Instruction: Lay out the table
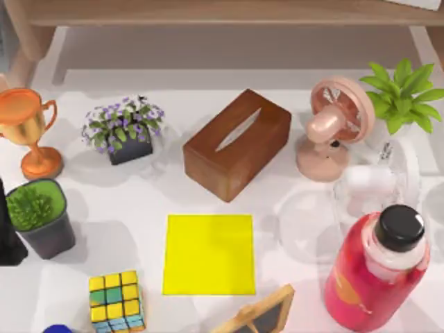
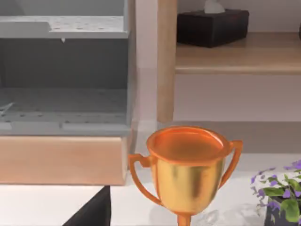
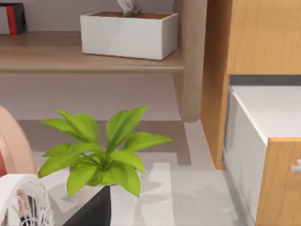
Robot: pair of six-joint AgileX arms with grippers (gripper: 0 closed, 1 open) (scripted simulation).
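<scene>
The white table [image 1: 139,208] carries a yellow square mat [image 1: 209,254] at its front middle, with nothing on it. A brown tissue box [image 1: 237,143] lies just behind the mat. A dark part of my left arm [image 1: 8,229] stands at the table's left edge beside a potted green plant [image 1: 38,215]. A dark wedge of my left gripper [image 2: 91,212] lies low in the left wrist view, facing a copper trophy [image 2: 188,172]. The same kind of wedge marks my right gripper [image 3: 94,209], in front of a leafy plant [image 3: 101,153].
At the left stand the trophy [image 1: 28,128] and purple flowers [image 1: 123,130]. At the right are a pink fan [image 1: 336,128], a white fan [image 1: 378,184], the leafy plant [image 1: 402,97] and a red bottle [image 1: 374,270]. A puzzle cube [image 1: 116,300] and a framed slate [image 1: 260,316] sit in front.
</scene>
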